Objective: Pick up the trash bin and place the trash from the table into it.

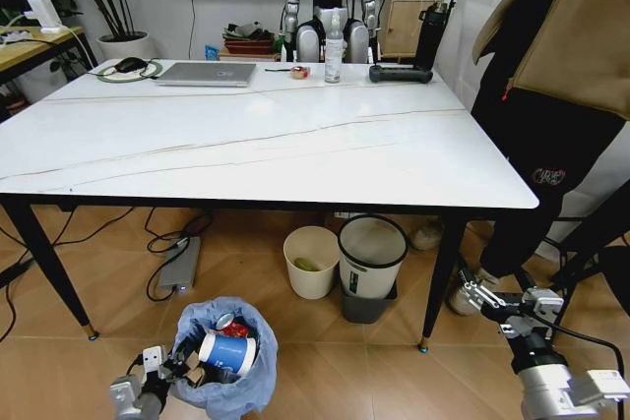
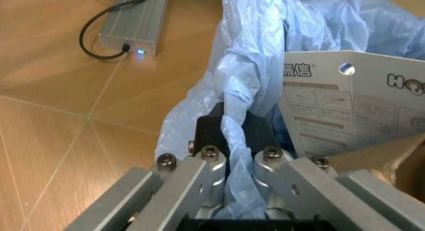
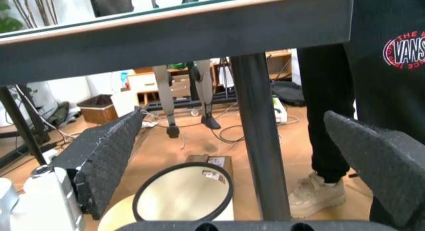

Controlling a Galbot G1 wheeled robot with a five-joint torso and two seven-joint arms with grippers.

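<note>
Marble-look white desk (image 1: 246, 145) with thin grey veins and black legs spans the head view. Below its near edge, on the wooden floor, stands the small trash bin (image 1: 224, 356) lined with crinkly light-blue plastic, holding a blue paper cup (image 1: 226, 352) and printed cardboard (image 2: 352, 106). The left claw (image 2: 236, 141) is clamped on the bin's gathered plastic. The right claw (image 3: 252, 156) hangs spread apart beside the near right desk leg.
</note>
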